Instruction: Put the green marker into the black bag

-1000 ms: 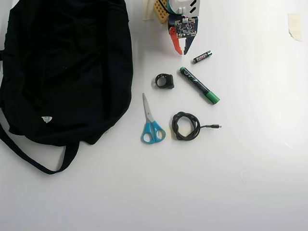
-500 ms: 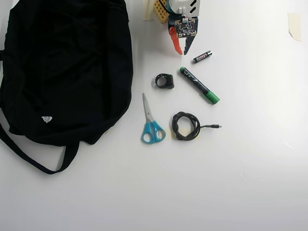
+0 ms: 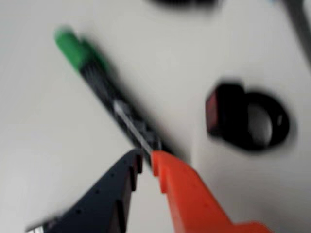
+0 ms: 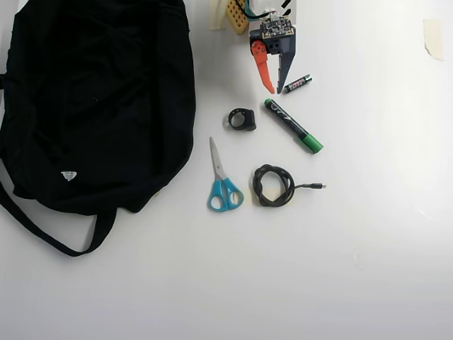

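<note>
Green marker (image 4: 294, 126) black-barrelled, green ends; black bag (image 4: 92, 99); scissors (image 4: 224, 183) blue-handled.

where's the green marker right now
In the overhead view the green marker lies diagonally right of centre, between the battery above and the coiled cable below.

Overhead view: fixed, straight down on the white table (image 4: 368, 248), far enough to take in everything, with the black bag (image 4: 92, 99) at left and the arm entering at top centre. Wrist view: riding behind the gripper (image 3: 146, 158), close and blurred, fingers rising from the bottom edge. Shared by both: the green marker (image 3: 104, 92) (image 4: 293, 125) and a small black ring-shaped object (image 3: 248, 121) (image 4: 242, 119).
</note>
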Available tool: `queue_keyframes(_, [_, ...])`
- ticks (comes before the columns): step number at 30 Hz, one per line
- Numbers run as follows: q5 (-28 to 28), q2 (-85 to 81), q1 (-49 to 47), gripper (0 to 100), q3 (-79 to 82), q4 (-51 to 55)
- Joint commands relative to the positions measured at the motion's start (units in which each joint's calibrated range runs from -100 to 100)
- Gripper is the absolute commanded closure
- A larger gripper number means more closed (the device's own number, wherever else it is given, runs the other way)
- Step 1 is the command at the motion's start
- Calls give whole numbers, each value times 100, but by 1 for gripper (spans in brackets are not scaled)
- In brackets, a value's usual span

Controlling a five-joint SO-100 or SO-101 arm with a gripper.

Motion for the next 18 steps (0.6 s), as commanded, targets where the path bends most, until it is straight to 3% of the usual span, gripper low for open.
queue_keyframes(1, [-26,-25,-31,98,-1,-739])
queue_keyframes(10, [-21,1203,-24,98,-738,-2582])
queue_keyframes(18, [31,2979,36,98,-2211,-3340])
